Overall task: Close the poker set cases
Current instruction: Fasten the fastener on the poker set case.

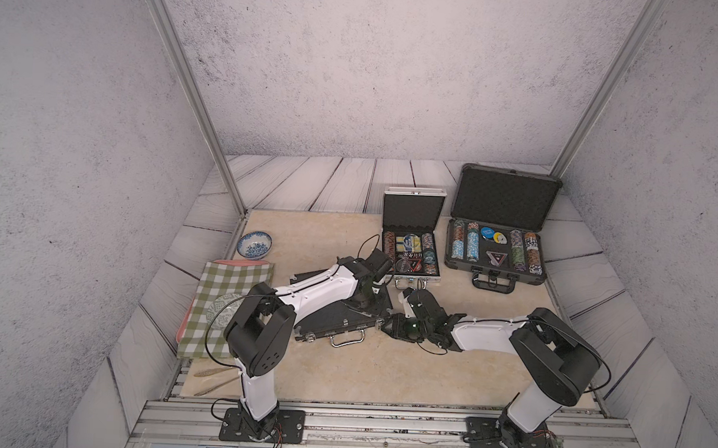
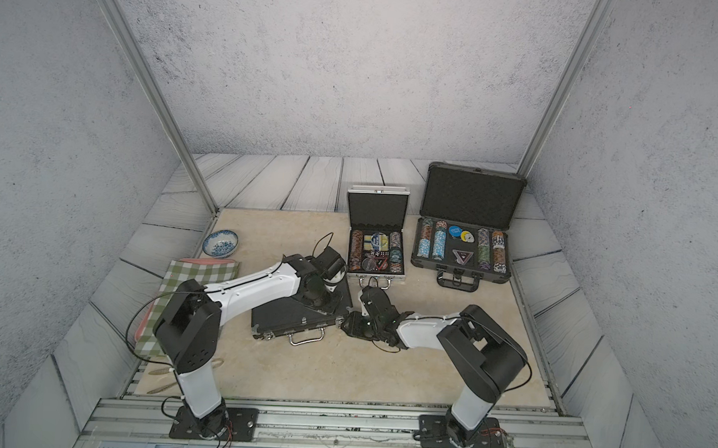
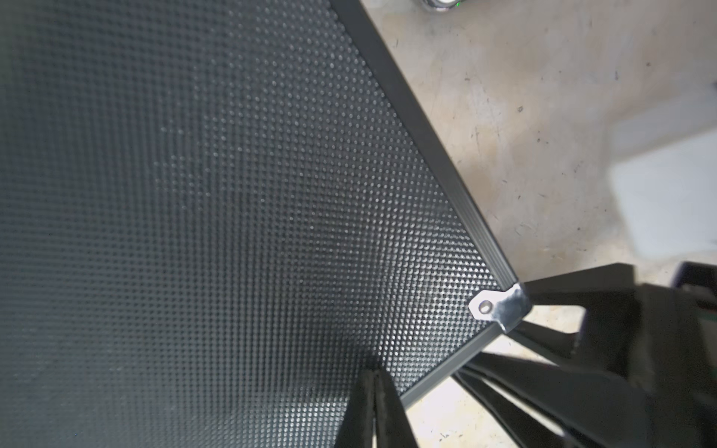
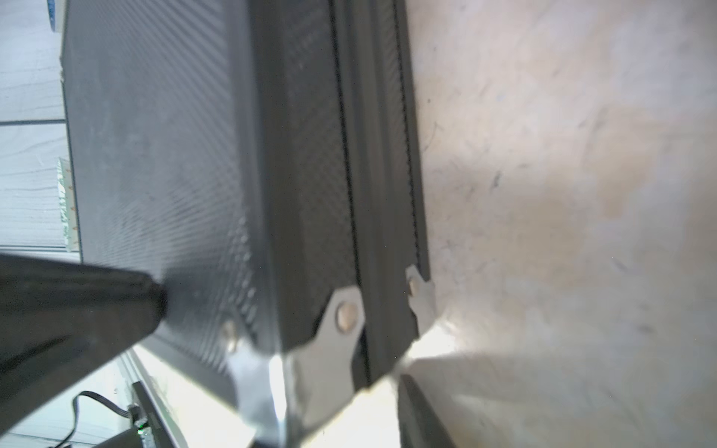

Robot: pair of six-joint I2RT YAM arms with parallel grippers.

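Closed left tool touches black case near its corner.

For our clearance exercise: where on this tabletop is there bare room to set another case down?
Bare: the wide strip between the black case and the front rail; the patch between the bowl and the silver case. Crowded: the narrow gap between silver case and grey case, and around the black case.

Nearest me, the flat black case lies closed, apparently fully. Farther right, the small silver case and the large dark-grey case stand open, lids upright.
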